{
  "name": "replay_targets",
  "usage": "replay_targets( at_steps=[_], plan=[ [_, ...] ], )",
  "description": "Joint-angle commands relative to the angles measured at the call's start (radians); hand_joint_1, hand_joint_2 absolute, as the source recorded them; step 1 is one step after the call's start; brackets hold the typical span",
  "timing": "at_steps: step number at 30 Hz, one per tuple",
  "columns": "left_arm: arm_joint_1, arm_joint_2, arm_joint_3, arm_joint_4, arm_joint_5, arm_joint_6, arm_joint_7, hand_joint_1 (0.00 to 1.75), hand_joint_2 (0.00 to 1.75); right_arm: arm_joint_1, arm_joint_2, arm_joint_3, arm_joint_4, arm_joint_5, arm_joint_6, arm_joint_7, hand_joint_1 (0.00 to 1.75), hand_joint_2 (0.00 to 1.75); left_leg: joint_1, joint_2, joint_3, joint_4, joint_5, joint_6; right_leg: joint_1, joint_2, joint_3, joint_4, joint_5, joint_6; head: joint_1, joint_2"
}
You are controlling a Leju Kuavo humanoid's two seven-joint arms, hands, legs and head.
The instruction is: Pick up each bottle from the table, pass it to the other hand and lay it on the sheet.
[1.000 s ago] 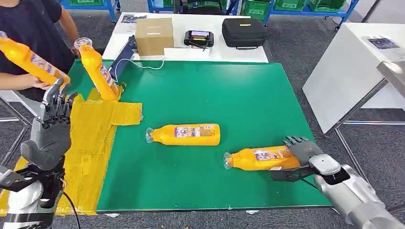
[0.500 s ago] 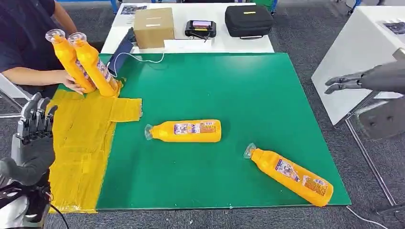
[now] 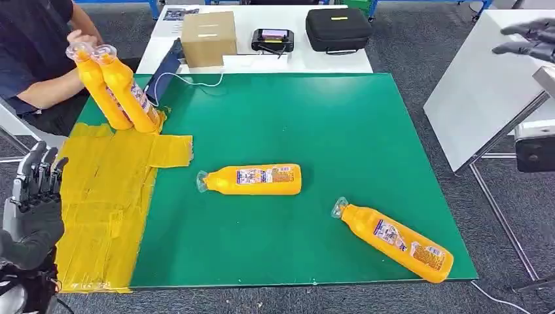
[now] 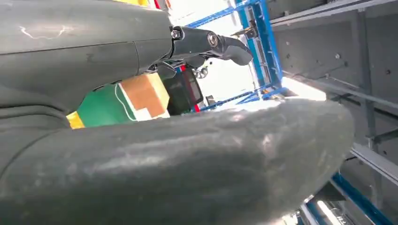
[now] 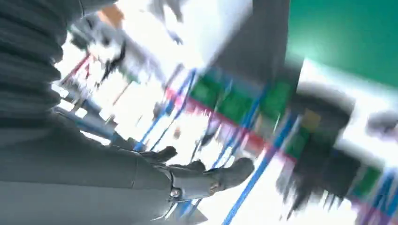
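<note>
Two orange bottles lie on the green table (image 3: 340,124): one on its side in the middle (image 3: 252,179), the other slanted at the front right corner (image 3: 393,239). Two more orange bottles (image 3: 114,85) lean together at the far end of the yellow sheet (image 3: 108,190), with a person's hand (image 3: 80,36) by their caps. My left hand (image 3: 33,203) (image 4: 117,56) is raised at the front left beside the sheet, fingers up and apart, holding nothing. My right hand (image 3: 531,36) (image 5: 141,173) hangs high at the far right, off the table, fingers spread and empty.
A white table behind holds a cardboard box (image 3: 209,38), a small device (image 3: 273,40) and a black case (image 3: 338,29). Another white table (image 3: 484,91) stands to the right under my right hand. A person (image 3: 33,46) sits at the far left.
My right hand let go of the front right bottle and swung up and far right; that bottle now lies slanted by the corner. The person stood a second bottle beside the first. My left hand sank.
</note>
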Motion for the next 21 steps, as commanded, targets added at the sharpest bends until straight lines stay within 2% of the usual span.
replay_targets(
  at_steps=[1, 2, 3, 4, 7, 8, 9, 10, 11, 12, 13, 14, 15, 16, 17, 19, 20, 21],
  plan=[
    [-0.003, -0.055, 0.033, -0.028, -0.007, -0.01, 0.019, 0.0, 0.0, 0.087, -0.096, 0.081, 0.031, 0.012, -0.034, -0.014, 0.0, 1.75, 0.003, -0.002, 0.003, 0.0, -0.001, -0.003, 0.003, 0.002, 0.005, -0.002, 0.0, -0.003, 0.001, 0.0],
    [0.009, -0.061, 0.041, -0.029, -0.008, -0.009, 0.015, 0.0, 0.0, 0.099, -0.128, 0.075, 0.021, -0.063, -0.097, 0.012, 0.0, 1.75, 0.002, -0.002, 0.002, 0.0, 0.0, -0.002, 0.002, 0.001, 0.003, -0.002, 0.0, -0.002, 0.0, 0.0],
    [0.032, -0.067, 0.051, -0.039, -0.014, -0.014, 0.002, 0.0, 0.0, 0.17, -0.167, 0.087, 0.015, -0.122, -0.247, 0.006, 0.0, 1.75, 0.003, -0.002, 0.004, 0.0, -0.001, -0.004, 0.003, 0.003, 0.004, -0.002, -0.001, -0.004, 0.0, 0.0],
    [0.048, -0.072, 0.058, -0.05, -0.016, -0.019, -0.004, 0.0, 0.0, 0.247, -0.186, 0.093, 0.014, -0.12, -0.366, -0.005, 0.0, 1.75, 0.003, -0.003, 0.004, -0.001, -0.001, -0.003, 0.003, 0.001, 0.005, -0.003, 0.0, -0.003, 0.0, 0.0],
    [0.076, -0.088, 0.078, -0.08, -0.022, -0.035, -0.006, 0.0, 0.0, 0.542, -0.177, 0.093, -0.003, -0.043, -0.696, 0.01, 0.0, 1.75, 0.007, -0.001, 0.008, -0.002, -0.001, -0.003, 0.006, 0.003, 0.01, -0.007, 0.0, -0.003, 0.001, 0.0],
    [0.084, -0.096, 0.085, -0.09, -0.025, -0.038, -0.007, 0.0, 0.0, 0.657, -0.156, 0.093, -0.009, -0.03, -0.848, 0.035, 0.0, 1.75, 0.007, 0.0, 0.007, -0.002, -0.002, -0.003, 0.007, 0.004, 0.009, -0.006, 0.0, -0.002, 0.0, 0.0],
    [0.098, -0.107, 0.092, -0.105, -0.028, -0.044, -0.009, 0.0, 0.0, 0.871, -0.082, 0.076, -0.001, 0.044, -1.094, 0.11, 0.0, 1.75, 0.008, 0.001, 0.01, -0.003, -0.003, -0.004, 0.008, 0.006, 0.013, -0.008, 0.0, -0.003, 0.0, 0.0],
    [0.111, -0.117, 0.098, -0.117, -0.035, -0.046, -0.006, 0.0, 0.0, 1.075, 0.003, 0.004, 0.012, 0.126, -1.227, 0.174, 0.0, 1.75, 0.008, 0.003, 0.011, -0.003, -0.003, -0.004, 0.008, 0.007, 0.013, -0.009, 0.001, -0.003, 0.0, 0.0],
    [0.118, -0.119, 0.099, -0.124, -0.042, -0.049, -0.005, 0.0, 0.0, 1.286, 0.094, -0.126, 0.026, 0.188, -1.296, 0.21, 0.0, 1.75, 0.009, 0.004, 0.012, -0.004, -0.003, -0.004, 0.009, 0.009, 0.014, -0.01, 0.002, -0.004, 0.001, 0.0],
    [0.122, -0.122, 0.1, -0.127, -0.044, -0.049, -0.003, 0.0, 0.0, 1.525, 0.197, -0.342, 0.038, 0.259, -1.31, 0.221, 0.0, 1.75, 0.009, 0.008, 0.013, -0.005, -0.002, -0.004, 0.008, 0.012, 0.014, -0.011, 0.003, -0.004, 0.0, 0.0],
    [0.126, -0.124, 0.1, -0.131, -0.046, -0.049, -0.001, 0.0, 0.0, 1.765, 0.327, -0.597, 0.043, 0.359, -1.243, 0.196, 0.0, 1.75, 0.009, 0.01, 0.012, -0.004, -0.003, -0.005, 0.008, 0.014, 0.013, -0.009, 0.003, -0.003, 0.0, 0.0],
    [0.125, -0.123, 0.099, -0.132, -0.046, -0.048, 0.0, 0.0, 0.0, 1.983, 0.497, -0.891, 0.019, 0.467, -1.07, 0.129, 0.0, 1.75, 0.008, 0.011, 0.01, -0.004, -0.003, -0.005, 0.008, 0.015, 0.011, -0.007, 0.003, -0.003, 0.001, 0.0],
    [0.126, -0.126, 0.1, -0.135, -0.046, -0.048, -0.001, 0.0, 0.0, 2.055, 0.605, -1.008, 0.008, 0.496, -1.017, 0.065, 0.0, 1.75, 0.01, 0.017, 0.014, -0.006, -0.004, -0.006, 0.01, 0.022, 0.014, -0.01, 0.005, -0.005, 0.001, 0.0],
    [0.126, -0.126, 0.096, -0.142, -0.051, -0.047, 0.001, 0.0, 0.0, 2.143, 0.792, -1.164, -0.019, 0.551, -0.906, -0.026, 0.0, 1.75, 0.011, 0.017, 0.012, -0.004, -0.004, -0.007, 0.011, 0.022, 0.012, -0.008, 0.005, -0.004, 0.001, 0.0],
    [0.13, -0.126, 0.092, -0.149, -0.055, -0.044, 0.003, 0.0, 0.0, 2.172, 0.888, -1.208, -0.027, 0.588, -0.887, -0.07, 0.0, 1.75, 0.012, 0.02, 0.015, -0.007, -0.004, -0.009, 0.012, 0.026, 0.015, -0.01, 0.006, -0.006, 0.001, 0.0],
    [0.136, -0.121, 0.083, -0.159, -0.061, -0.037, 0.015, 0.0, 0.0, 2.21, 0.983, -1.226, -0.038, 0.629, -0.866, -0.095, 0.0, 1.75, 0.017, -0.003, 0.004, -0.004, -0.003, -0.009, 0.018, 0.005, 0.013, -0.006, 0.0, -0.007, 0.001, 0.0],
    [0.136, -0.119, 0.081, -0.159, -0.061, -0.036, 0.018, 0.0, 0.0, 2.218, 0.993, -1.222, -0.038, 0.641, -0.862, -0.088, 0.0, 1.75, 0.017, -0.014, 0.005, -0.005, -0.001, -0.013, 0.017, -0.004, 0.013, -0.006, -0.002, -0.009, 0.0, 0.0],
    [0.135, -0.117, 0.08, -0.159, -0.062, -0.034, 0.022, 0.0, 0.0, 2.231, 1.012, -1.213, -0.035, 0.645, -0.869, -0.085, 0.0, 1.75, 0.016, -0.025, 0.001, -0.004, 0.003, -0.013, 0.015, -0.019, 0.011, -0.005, -0.005, -0.008, -0.001, 0.0]
  ],
)
